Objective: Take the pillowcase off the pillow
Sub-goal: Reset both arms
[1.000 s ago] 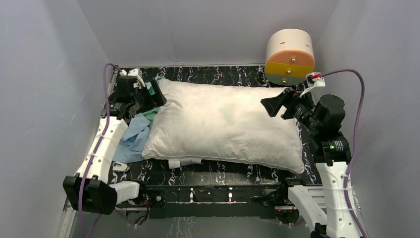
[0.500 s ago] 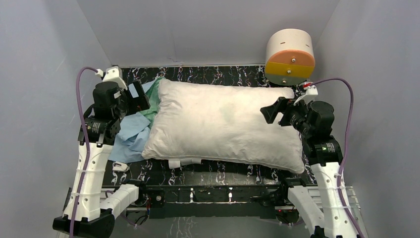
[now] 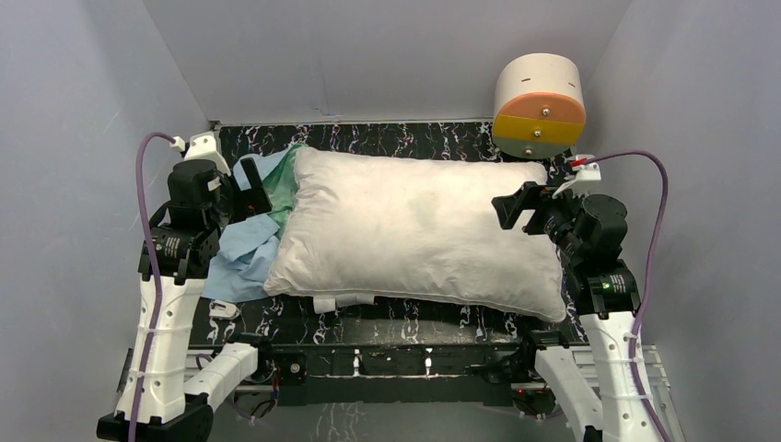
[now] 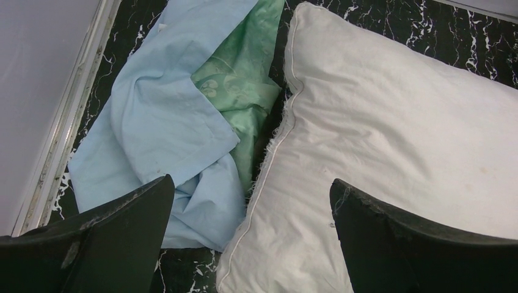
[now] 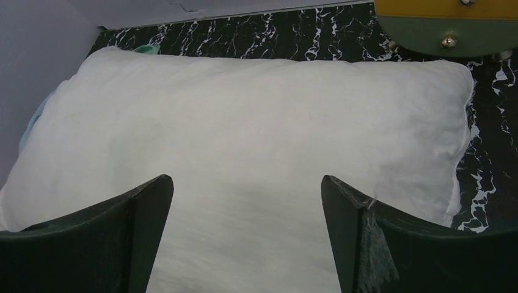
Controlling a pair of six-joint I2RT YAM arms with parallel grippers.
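One pillowcase [image 3: 241,249], crumpled light-blue cloth with a swirl-patterned mint satin face, lies outside the one plump, wrinkled white pillow [image 3: 414,230], bunched against its left end on the black, white-veined table [image 3: 405,138]. The pillow has not shifted, while the left gripper [image 3: 252,187] has drawn back leftward from the pillow's far-left corner and hangs over the pillowcase, jaws wide and empty. The right gripper [image 3: 509,206], likewise spread and empty, has edged rightward over the pillow's right end, near one round cream-and-orange drum [image 3: 540,106].
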